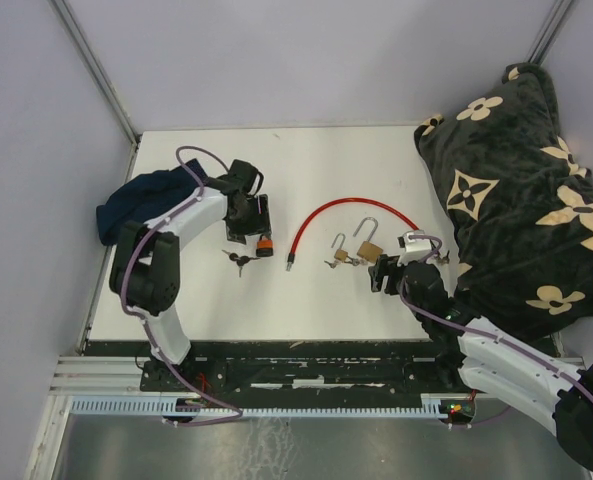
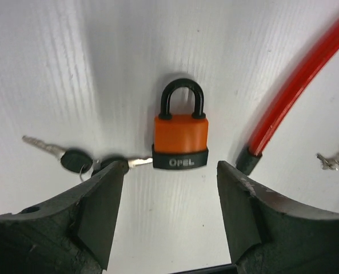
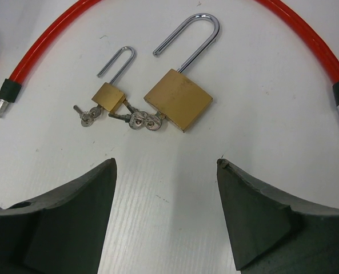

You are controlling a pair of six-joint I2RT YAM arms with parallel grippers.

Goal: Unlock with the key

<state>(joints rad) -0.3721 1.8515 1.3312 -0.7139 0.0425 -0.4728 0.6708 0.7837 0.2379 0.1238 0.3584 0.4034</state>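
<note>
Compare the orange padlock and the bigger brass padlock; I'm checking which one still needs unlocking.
The orange-bodied padlock has a short black shackle seated in its body on both sides, so it looks locked; the larger square brass padlock has a long silver shackle with one leg free, so it is open. The orange one bears a lettered black band; the brass one is plain. Both lie flat on the white table, keys at their bases.

My white table (image 1: pixel 306 160) bears an orange padlock (image 1: pixel 265 245) centrally, brass padlocks (image 1: pixel 369 250) and a red cable lock (image 1: pixel 326 210) toward three o'clock, and a blue cloth (image 1: pixel 136 200) at nine.
</note>
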